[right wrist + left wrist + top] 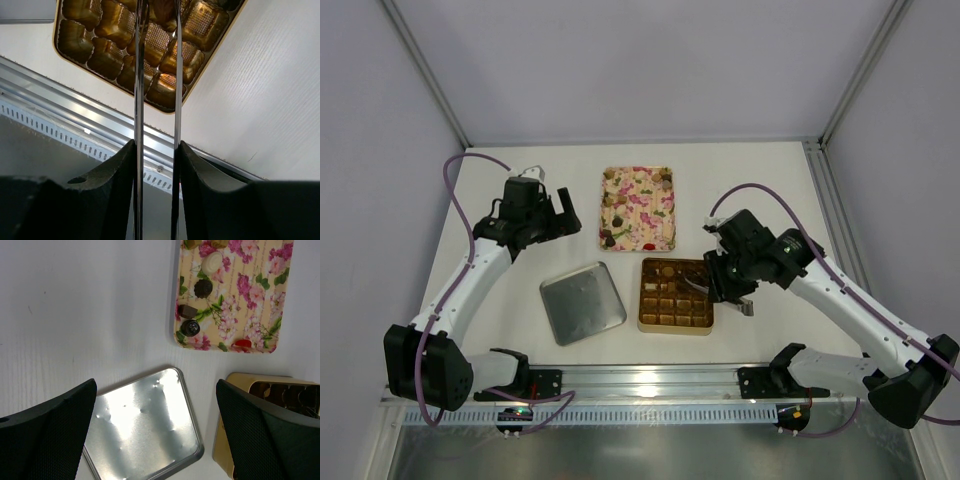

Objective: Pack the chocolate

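Right gripper (705,285) hovering over box (642,295), holding metal tongs.
Left gripper (156,385) hanging left of box, fingers spread wide.

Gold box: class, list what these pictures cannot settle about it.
Right wrist: the gold box runs past the top edge, as do the right hand's tong tips.
Left wrist: the left hand's finger covers most of it.
Top external: its cells are too small to tell full from empty.

The tray (642,205), with chocolates (203,288) on it, lies just right of the left gripper (560,218). The lid (582,302) lies nearer the bases than that gripper. The box (672,327) sits beside the lid, under the right gripper (711,287), with the tray behind it.
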